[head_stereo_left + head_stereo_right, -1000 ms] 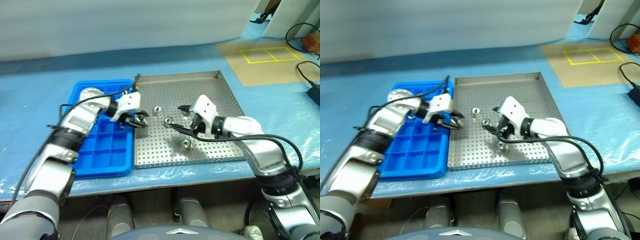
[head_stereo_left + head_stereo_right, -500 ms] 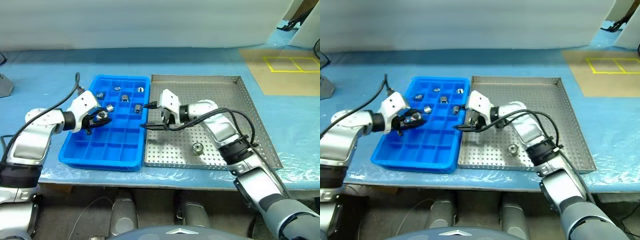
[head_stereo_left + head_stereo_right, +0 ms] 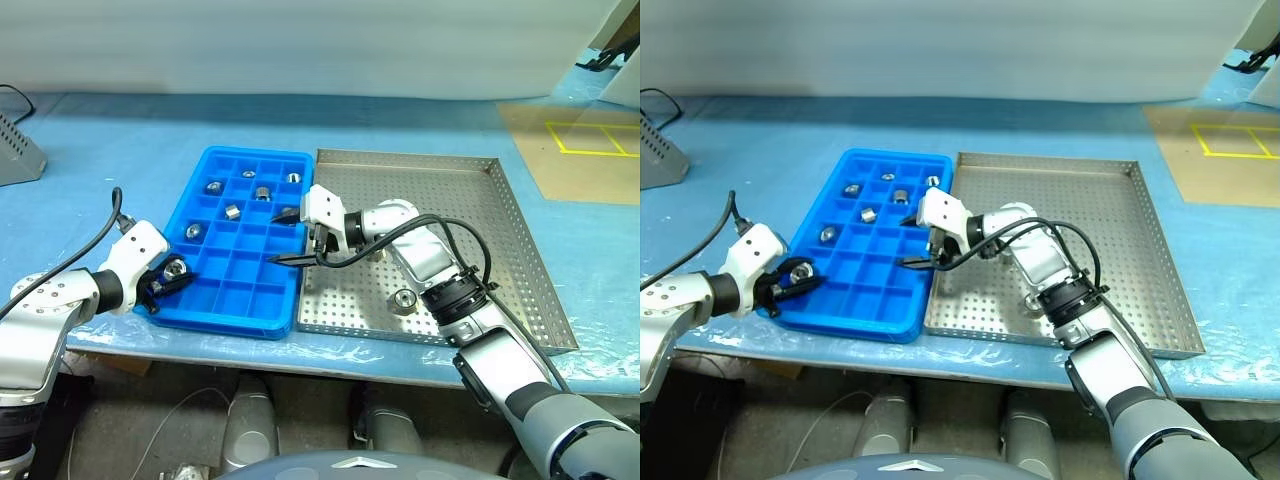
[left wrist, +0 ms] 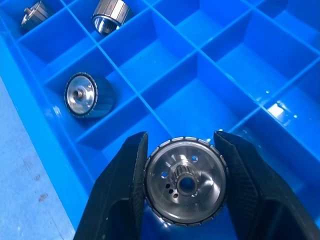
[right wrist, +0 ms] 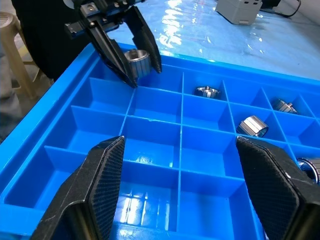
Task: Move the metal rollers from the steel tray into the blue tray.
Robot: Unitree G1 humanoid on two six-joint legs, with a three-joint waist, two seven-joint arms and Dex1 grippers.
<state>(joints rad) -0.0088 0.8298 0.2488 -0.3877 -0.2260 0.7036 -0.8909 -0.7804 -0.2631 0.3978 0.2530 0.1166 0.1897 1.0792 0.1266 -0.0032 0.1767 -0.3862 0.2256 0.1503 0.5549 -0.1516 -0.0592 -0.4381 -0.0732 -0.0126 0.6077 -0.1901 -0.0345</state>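
Blue tray (image 3: 236, 300) with several metal rollers (image 3: 233, 211)

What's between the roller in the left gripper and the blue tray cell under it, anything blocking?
Nothing visible. The left gripper holds the roller over the blue tray, and the cell below looks bare. Neighbouring rollers sit in other cells.

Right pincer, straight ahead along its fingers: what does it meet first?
Probably the floor of the blue tray: the open right pincer hangs over bare compartments. Farther along is the left pincer, holding a roller. Depth is uncertain.
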